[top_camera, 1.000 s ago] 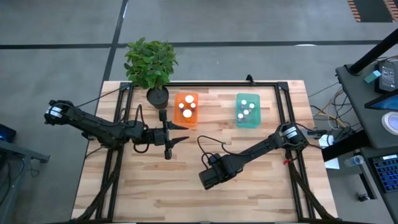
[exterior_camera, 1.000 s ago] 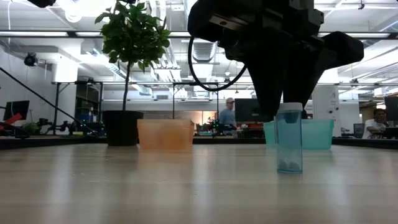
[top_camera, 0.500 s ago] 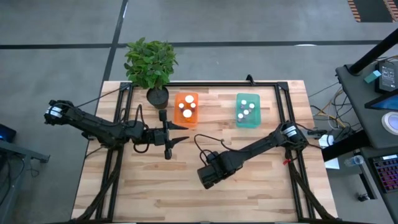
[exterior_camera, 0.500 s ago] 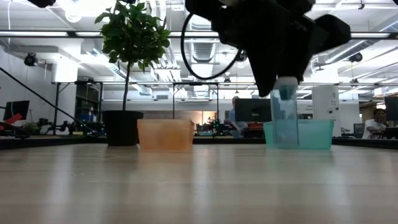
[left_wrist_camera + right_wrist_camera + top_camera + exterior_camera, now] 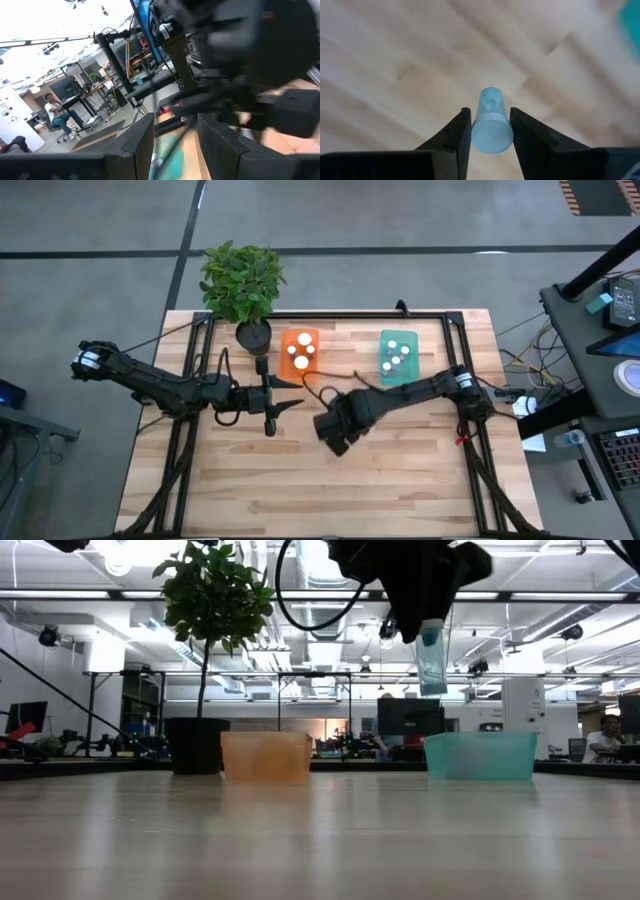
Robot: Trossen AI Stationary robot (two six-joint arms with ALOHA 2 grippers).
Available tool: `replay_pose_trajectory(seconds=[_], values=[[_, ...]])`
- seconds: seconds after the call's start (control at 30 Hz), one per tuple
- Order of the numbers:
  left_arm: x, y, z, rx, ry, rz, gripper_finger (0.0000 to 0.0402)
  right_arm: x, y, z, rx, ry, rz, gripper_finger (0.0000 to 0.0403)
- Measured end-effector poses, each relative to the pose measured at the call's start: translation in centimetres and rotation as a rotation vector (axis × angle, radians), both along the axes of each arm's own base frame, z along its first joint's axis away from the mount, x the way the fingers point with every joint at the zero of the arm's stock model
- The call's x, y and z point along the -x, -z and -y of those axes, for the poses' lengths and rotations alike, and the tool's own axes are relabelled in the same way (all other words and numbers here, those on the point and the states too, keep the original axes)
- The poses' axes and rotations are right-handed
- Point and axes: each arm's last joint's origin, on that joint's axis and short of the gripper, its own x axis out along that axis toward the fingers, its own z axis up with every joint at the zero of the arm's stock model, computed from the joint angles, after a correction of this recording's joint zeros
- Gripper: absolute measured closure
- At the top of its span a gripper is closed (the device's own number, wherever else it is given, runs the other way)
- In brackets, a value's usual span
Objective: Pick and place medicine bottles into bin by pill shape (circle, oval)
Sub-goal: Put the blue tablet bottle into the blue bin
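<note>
Bottle (image 5: 432,657) is now riding high off the table, pinched in the right gripper (image 5: 490,131); probably heading binward; left gripper's (image 5: 268,425) fingers part open.

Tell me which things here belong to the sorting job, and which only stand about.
Job: small translucent blue medicine bottle clamped in the right pincer; translucent orange plastic tub and translucent teal plastic tub, both holding white-capped bottles.

Standing about: green potted plant; the waiting left pincer.

2 tubs (image 5: 301,356) hold white-capped bottles (image 5: 397,358).
</note>
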Motion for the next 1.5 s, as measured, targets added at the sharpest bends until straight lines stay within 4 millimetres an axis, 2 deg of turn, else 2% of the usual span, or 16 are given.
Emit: replay_pose_trajectory(seconds=[0.33,0.6,0.73,1.17,1.5], values=[[0.0,0.0,0.0,0.000,0.000,0.000,0.0269,-0.2,-2.7,6.8,0.090,-0.171,0.027,0.0289],[0.0,0.0,0.0,0.000,0.000,0.000,0.0269,2.6,-5.1,11.9,0.137,-0.138,0.044,0.0290],[0.0,0.0,0.0,-0.001,0.000,0.000,0.0269,4.4,-5.6,13.9,0.143,-0.099,0.034,0.0290],[0.0,0.0,0.0,-0.002,0.000,0.000,0.0269,10.6,-3.7,18.1,0.113,-0.023,-0.040,0.0291],[0.0,0.0,0.0,-0.002,0.000,-0.001,0.0269,14.7,-0.8,21.3,0.062,0.062,0.002,0.0291]])
